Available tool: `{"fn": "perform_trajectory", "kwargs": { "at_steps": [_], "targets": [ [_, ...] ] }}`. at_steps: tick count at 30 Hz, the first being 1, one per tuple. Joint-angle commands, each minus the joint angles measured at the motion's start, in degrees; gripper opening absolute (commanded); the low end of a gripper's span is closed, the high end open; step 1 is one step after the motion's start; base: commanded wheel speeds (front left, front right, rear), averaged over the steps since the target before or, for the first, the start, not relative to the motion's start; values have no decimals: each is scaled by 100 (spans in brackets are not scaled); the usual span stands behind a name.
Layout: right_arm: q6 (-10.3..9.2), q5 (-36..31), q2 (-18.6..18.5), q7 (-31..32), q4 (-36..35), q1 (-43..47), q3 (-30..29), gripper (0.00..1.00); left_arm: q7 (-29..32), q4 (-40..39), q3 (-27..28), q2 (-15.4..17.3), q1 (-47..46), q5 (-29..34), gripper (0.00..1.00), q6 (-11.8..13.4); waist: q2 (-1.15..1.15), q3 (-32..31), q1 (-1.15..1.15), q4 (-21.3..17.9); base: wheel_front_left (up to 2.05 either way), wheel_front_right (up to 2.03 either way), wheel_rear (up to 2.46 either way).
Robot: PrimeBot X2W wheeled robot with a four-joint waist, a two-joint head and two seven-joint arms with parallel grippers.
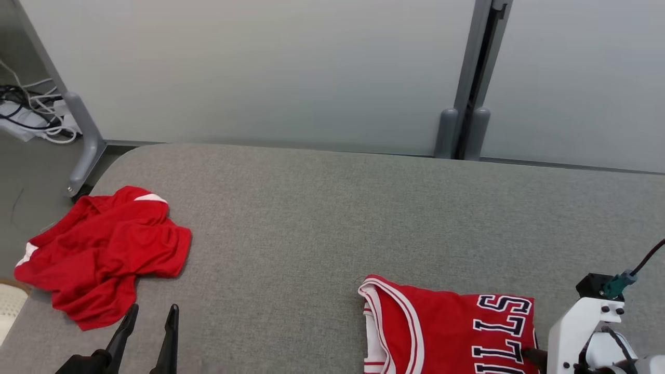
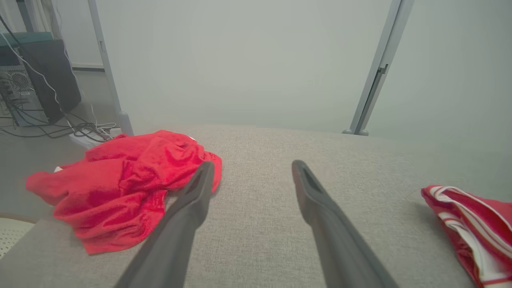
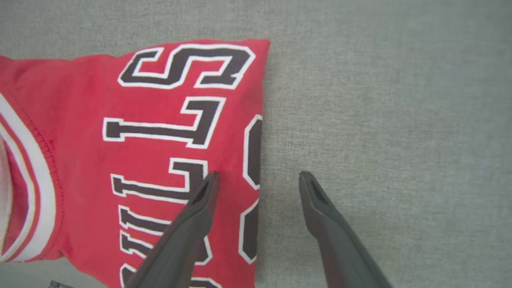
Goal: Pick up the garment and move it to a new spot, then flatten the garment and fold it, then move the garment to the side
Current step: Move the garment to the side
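Jersey (image 1: 447, 327) lies folded, neckline toward robot's left, lettering running near-to-far; left hand (image 1: 154, 307) and right hand (image 3: 259, 174) spread wide.

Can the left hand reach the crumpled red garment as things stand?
Probably yes: the left hand is open, the crumpled red garment lies close ahead on its left, nothing between them.

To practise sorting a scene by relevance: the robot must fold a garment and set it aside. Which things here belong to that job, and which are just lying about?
Job: crumpled red garment, folded lettered jersey, grey table, left gripper and right gripper, both open.
Lying about: floor cables, white perforated container, partition post.
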Motion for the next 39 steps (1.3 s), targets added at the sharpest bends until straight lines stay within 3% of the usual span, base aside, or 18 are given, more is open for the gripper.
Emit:
{"fn": "perform_trajectory", "kwargs": {
  "at_steps": [1, 11, 12, 13, 14, 15, 19, 26, 39],
  "targets": [
    [3, 102, -15, -21, 76, -31, 27, 100, -12, 5, 16, 49, -70, 14, 100, -18, 0, 117, 0, 117, 0, 0, 0],
    [1, 88, -5, -346, 820, -151, 230, 100, -29, 23, -4, 26, -279, -52, 100, -1, 0, 421, 0, 205, 0, 0, 0],
    [2, 93, 0, -367, 887, -171, 299, 83, -31, 17, -5, 23, -299, -56, 100, -2, 0, 437, 0, 182, 0, 0, 0],
    [2, 100, 11, -416, 930, -202, 353, 38, -33, 8, 2, 25, -310, -58, 100, 2, 0, 454, 0, 151, 0, 0, 0],
    [2, 96, 15, -444, 952, -219, 442, 14, -35, -6, 12, 24, -311, -64, 100, 8, 0, 470, 0, 110, 0, 0, 0],
    [3, 55, 26, -479, 949, -232, 543, 0, -32, -17, 22, 25, -310, -63, 100, 5, 0, 488, 0, 59, 0, 0, 0],
    [1, -181, 0, -680, 839, -332, 610, 0, -34, -73, 39, 19, -341, -62, 100, -3, 0, 560, 0, -129, 0, 0, 0],
    [-11, -1200, -262, -1324, 519, -776, 246, 0, -38, -294, 5, 27, -561, 15, 100, -25, 0, 847, 0, -573, 0, 0, 0],
    [1, -2128, -1260, -2329, 1387, -2116, -1310, 0, 262, -1012, -114, 348, -1054, 253, 100, 6, 0, 1693, 0, -1056, 0, 0, 0]
  ]
}}
